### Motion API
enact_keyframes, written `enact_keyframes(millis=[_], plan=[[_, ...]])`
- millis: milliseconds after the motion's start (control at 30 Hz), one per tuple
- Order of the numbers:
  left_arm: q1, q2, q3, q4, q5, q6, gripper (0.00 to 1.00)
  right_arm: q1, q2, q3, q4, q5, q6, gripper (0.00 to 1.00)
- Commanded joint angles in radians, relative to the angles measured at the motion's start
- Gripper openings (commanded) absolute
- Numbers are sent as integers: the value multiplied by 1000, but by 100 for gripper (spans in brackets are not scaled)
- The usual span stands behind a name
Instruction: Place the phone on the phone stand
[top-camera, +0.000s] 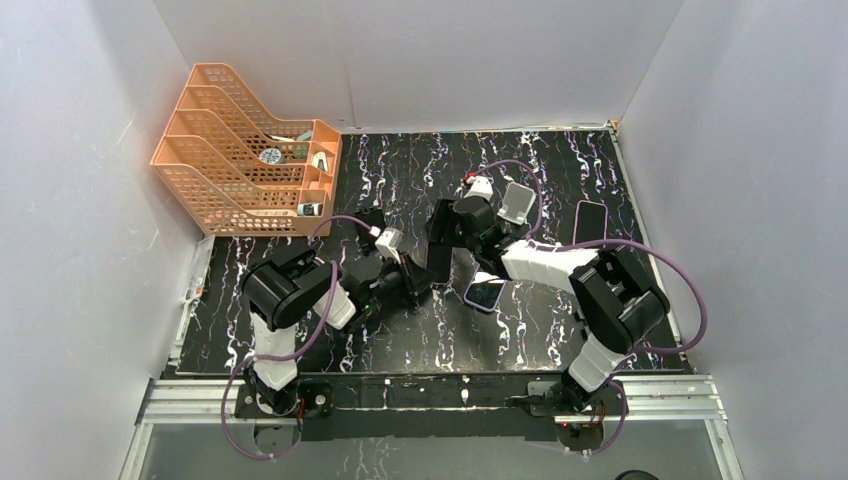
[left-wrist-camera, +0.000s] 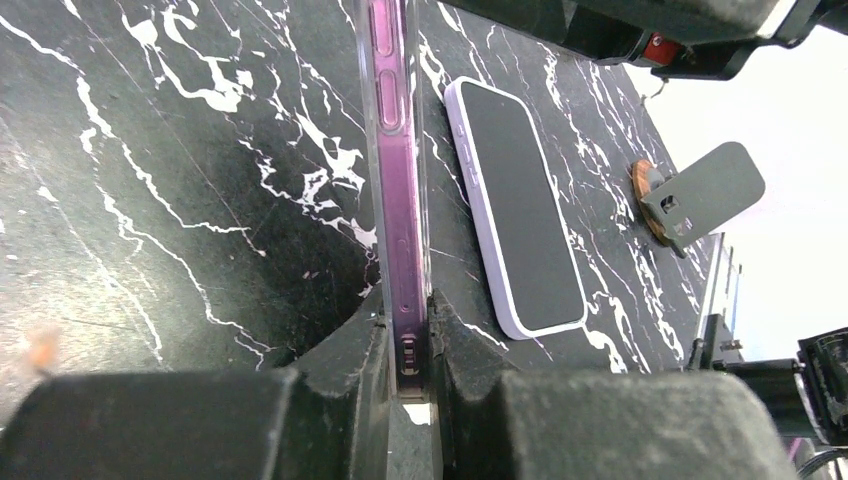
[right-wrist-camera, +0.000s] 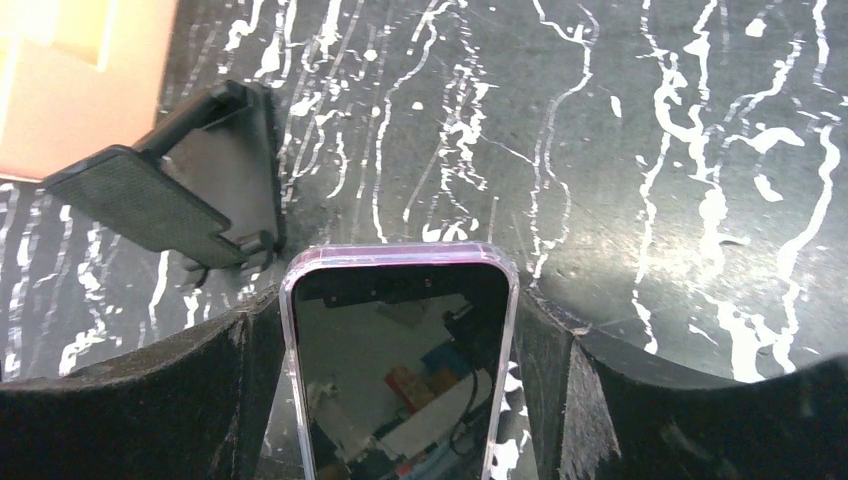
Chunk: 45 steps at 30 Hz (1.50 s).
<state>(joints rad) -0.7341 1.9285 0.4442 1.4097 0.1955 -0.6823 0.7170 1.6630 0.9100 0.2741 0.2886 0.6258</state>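
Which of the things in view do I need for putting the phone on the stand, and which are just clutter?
Job: clear-cased phone, gripped by left fingers and right fingers; grey stand and black stand, either could be the target.
Lying about: lavender phone, lying flat; dark phone; orange file tray.

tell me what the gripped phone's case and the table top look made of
The phone case: likely clear glossy plastic or silicone; the purple body shows through it. The table top: black with white veins, slight sheen; marble-look, possibly printed laminate, not stone.
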Motion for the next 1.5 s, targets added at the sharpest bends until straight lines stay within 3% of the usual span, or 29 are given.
enact_keyframes(millis=[0,100,267,367,600,867,1200,1467], plan=[[15,-107,-34,-41,83,169,0,-17,-12,-58,188,-171,-76,68],[31,-195,-39,-146,99,212,0,-65,7,-70,247,-295,-107,74],[32,-391,18,-575,58,395,0,-145,30,-60,279,-477,-187,81],[32,-485,26,-689,2,437,0,-201,41,-66,327,-590,-225,84],[32,-545,23,-722,-20,439,0,-302,101,-91,463,-862,-246,81],[37,-574,-14,-716,-76,439,0,-337,138,-80,491,-1151,-440,81],[105,-615,-115,-529,39,379,0,-384,268,-155,956,-1400,-309,73],[113,-537,-129,-351,247,311,0,-385,370,-137,1253,-1435,-142,69]])
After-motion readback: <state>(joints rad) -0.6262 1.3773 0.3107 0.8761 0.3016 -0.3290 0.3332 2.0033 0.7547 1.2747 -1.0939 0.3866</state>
